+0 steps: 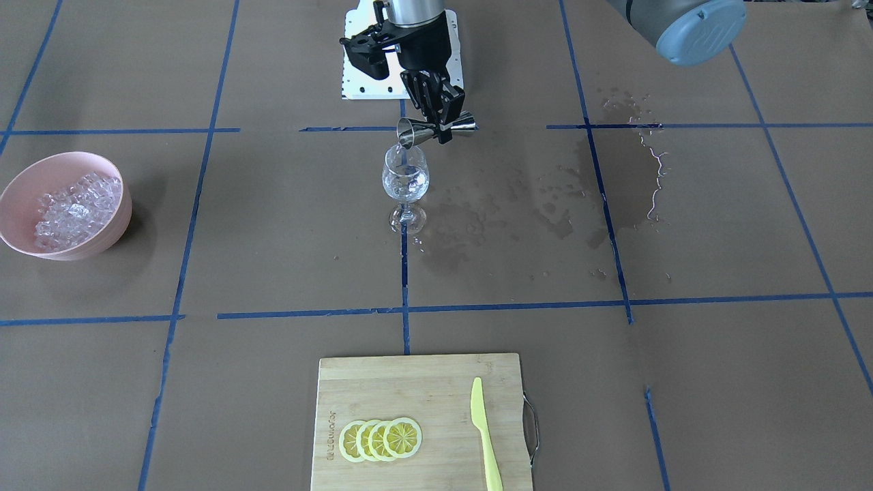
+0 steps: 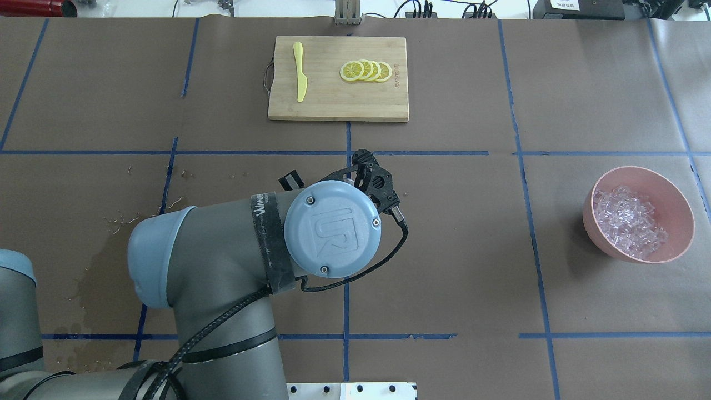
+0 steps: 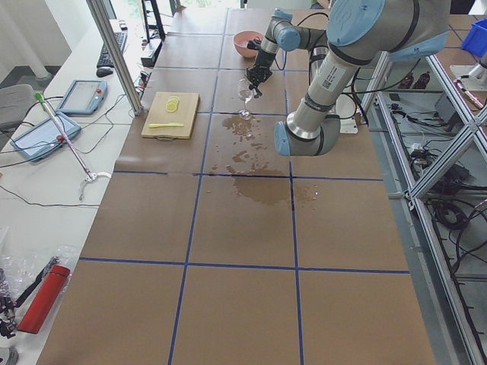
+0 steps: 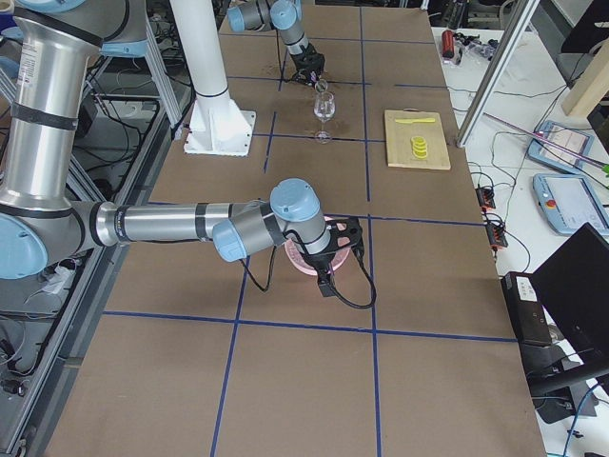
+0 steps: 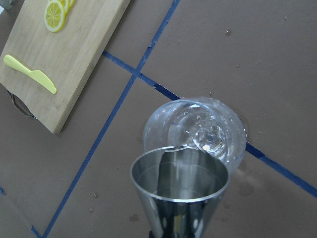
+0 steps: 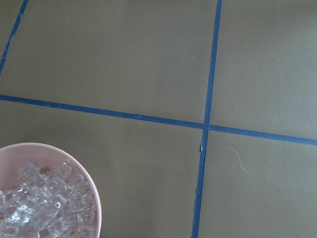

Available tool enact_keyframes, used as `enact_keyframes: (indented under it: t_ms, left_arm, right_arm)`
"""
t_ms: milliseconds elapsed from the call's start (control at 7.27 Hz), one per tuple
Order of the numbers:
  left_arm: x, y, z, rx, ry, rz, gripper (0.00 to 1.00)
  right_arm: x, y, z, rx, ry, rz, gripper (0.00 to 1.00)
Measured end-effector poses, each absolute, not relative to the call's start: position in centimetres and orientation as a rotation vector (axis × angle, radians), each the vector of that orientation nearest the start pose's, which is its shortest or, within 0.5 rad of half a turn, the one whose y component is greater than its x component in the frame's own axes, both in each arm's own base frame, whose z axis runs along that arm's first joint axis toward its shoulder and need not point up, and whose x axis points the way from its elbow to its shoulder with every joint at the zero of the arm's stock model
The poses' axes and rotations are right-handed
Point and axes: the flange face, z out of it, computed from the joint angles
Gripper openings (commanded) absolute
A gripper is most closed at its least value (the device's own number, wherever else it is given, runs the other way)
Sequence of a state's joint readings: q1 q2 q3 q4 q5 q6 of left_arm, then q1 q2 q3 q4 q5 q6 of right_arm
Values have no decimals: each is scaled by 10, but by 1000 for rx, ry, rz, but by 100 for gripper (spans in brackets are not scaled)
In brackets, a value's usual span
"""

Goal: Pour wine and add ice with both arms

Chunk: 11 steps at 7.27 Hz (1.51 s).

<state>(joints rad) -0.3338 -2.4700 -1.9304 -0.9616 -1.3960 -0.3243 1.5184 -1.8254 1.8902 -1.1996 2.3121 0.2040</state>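
jaws of left gripper (image 1: 442,117) clamped on jigger (image 1: 436,128), tipped over glass (image 1: 406,179); right gripper's (image 4: 324,255): cannot tell. hold lip inside glass rim, tilt slowly, drain wine (image 1: 405,184) fully. ice (image 1: 71,211) well apart from glass, in bowl (image 1: 116,228).

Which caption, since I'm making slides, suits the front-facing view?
Left hand holds a tilted jigger above the wine glass.

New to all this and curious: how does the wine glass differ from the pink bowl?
The wine glass is clear and tall on a stem; the pink bowl is opaque and squat. The wine glass holds a little clear liquid, the pink bowl a heap of ice. A tipped jigger is over the wine glass, none over the pink bowl. Both stand upright and open-topped on the table.
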Motion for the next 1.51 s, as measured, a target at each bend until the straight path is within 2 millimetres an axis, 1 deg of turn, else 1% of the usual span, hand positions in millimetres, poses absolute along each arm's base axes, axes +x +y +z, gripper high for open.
enact_keyframes:
  t_ms: [413, 688, 1101, 1514]
  left_arm:
    - [510, -337, 73, 568, 283, 901, 0]
    - [515, -339, 65, 545, 236, 965, 0]
    - [522, -342, 59, 528, 204, 1007, 0]
    - [520, -344, 51, 526, 195, 1019, 0]
  right_arm:
    - [45, -409, 573, 318, -777, -19, 100]
    - [44, -409, 573, 318, -777, -20, 100]
    - [45, -409, 573, 318, -777, -19, 100]
    - [45, -409, 573, 318, -777, -19, 100]
